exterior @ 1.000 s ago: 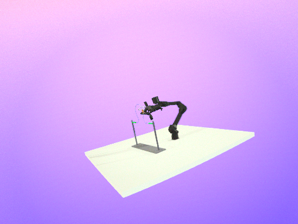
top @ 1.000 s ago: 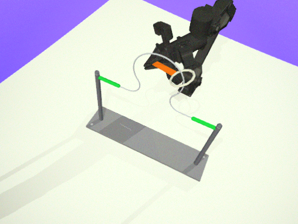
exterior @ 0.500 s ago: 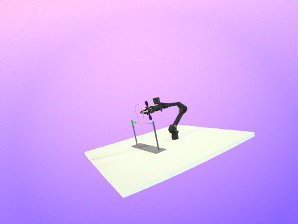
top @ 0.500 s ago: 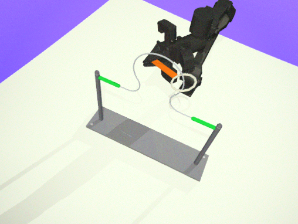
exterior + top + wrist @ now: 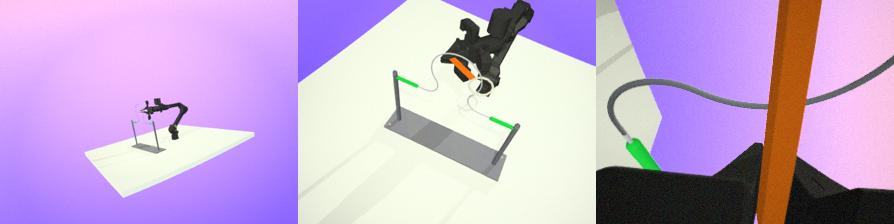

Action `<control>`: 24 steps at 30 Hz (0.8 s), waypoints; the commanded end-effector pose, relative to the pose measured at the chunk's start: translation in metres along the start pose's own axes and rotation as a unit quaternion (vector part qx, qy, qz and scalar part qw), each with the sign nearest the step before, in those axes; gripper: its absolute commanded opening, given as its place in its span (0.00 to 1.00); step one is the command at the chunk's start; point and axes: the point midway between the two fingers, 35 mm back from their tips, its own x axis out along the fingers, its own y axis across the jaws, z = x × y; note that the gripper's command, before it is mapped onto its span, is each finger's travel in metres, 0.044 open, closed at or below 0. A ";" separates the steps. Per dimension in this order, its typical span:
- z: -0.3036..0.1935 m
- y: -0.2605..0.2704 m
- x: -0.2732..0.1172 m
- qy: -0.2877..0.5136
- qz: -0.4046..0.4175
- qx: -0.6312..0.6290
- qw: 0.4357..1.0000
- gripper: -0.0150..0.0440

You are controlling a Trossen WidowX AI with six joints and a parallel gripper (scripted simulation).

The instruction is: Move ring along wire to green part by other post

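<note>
Gripping one orange handle [image 5: 462, 68] [image 5: 788, 100], one nearly shut claw [image 5: 457, 65] [image 5: 143, 111] [image 5: 766, 152] holds one pale ring [image 5: 470, 90] beyond its tips, two posts [image 5: 397, 97] [image 5: 505, 145] [image 5: 134, 133] [image 5: 155, 136] below.

White tabletop [image 5: 345, 164] [image 5: 188, 158] [image 5: 626, 65], purple-pink backdrop, soft shadows.
</note>
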 end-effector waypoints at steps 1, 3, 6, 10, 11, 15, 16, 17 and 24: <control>-0.001 -0.004 -0.002 -0.004 -0.018 -0.020 1.000 0.00; -0.001 -0.006 -0.002 -0.005 -0.025 -0.032 0.999 0.00; -0.001 -0.007 -0.002 -0.007 -0.036 -0.049 0.998 0.00; 0.000 -0.010 -0.002 -0.009 -0.051 -0.072 0.996 0.00; 0.000 -0.010 -0.002 -0.010 -0.054 -0.077 0.995 0.00; 0.000 -0.013 -0.002 -0.012 -0.069 -0.100 0.993 0.00; 0.000 -0.013 -0.002 -0.013 -0.072 -0.106 0.992 0.00; 0.000 -0.014 -0.002 -0.014 -0.076 -0.111 0.991 0.00; 0.001 -0.018 -0.002 -0.017 -0.101 -0.150 0.983 0.00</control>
